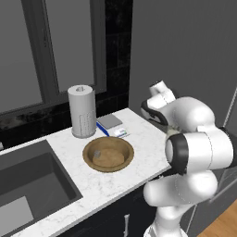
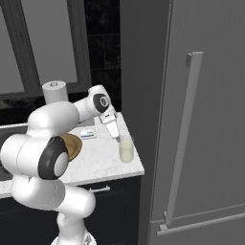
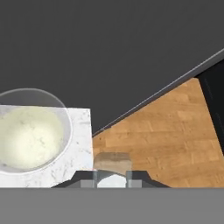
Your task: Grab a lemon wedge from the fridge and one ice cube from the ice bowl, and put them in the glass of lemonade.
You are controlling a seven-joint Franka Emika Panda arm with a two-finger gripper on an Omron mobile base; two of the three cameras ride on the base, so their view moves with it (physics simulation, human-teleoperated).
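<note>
Right — the gripper [image 3: 112, 174] has its jaws pinched nearly together on a small pale ice cube [image 3: 112, 162]. It hangs just beside the glass of lemonade [image 2: 126, 150] — near the counter's [image 2: 103, 158] edge.

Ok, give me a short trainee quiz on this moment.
1. True or false: the tall grey fridge has its door open.
2. What does the hand grip? A) a lemon wedge B) a small pale translucent ice cube C) nothing
3. What stands on the white marble counter nearest the hand?
Key: 1 false; 2 B; 3 the clear glass tumbler of pale yellow lemonade.
</note>
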